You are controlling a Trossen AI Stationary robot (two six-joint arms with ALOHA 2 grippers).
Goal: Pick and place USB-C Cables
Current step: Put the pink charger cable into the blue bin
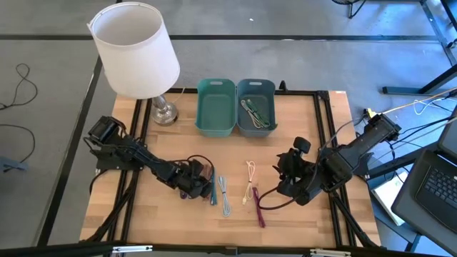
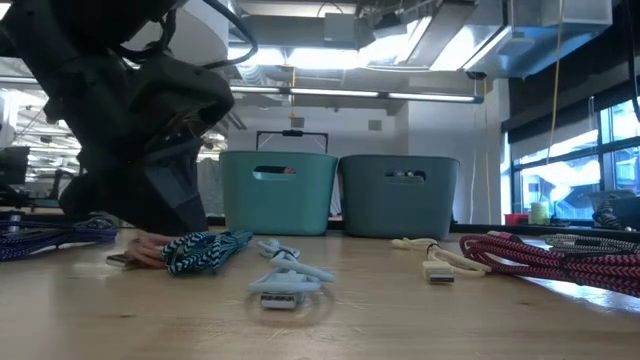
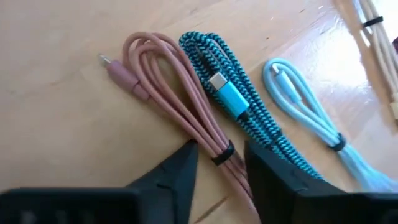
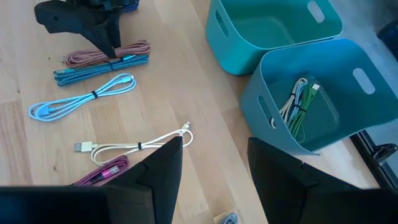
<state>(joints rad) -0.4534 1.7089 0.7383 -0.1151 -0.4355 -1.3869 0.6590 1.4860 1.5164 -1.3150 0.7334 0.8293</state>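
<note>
Several folded USB-C cables lie flat on the wooden table. A pink cable (image 3: 168,81), a teal braided one (image 3: 236,99) and a light-blue one (image 3: 305,106) lie side by side. My left gripper (image 3: 221,165) is open and low over them. Its fingers stand on either side of the pink cable near its black tie (image 3: 222,152), and one finger covers part of the teal cable. A cream cable (image 4: 137,146) and a magenta one (image 4: 102,171) lie nearer my right gripper (image 4: 214,174). That gripper is open and holds nothing, raised over the table's right part (image 1: 289,175).
A teal bin (image 1: 216,107) and a blue-grey bin (image 1: 255,107) stand at the table's far edge; green and cream cables (image 4: 298,106) lie in the blue-grey one. A white-shaded lamp (image 1: 136,50) stands at the far left. A dark blue cable (image 2: 40,240) lies by the left arm.
</note>
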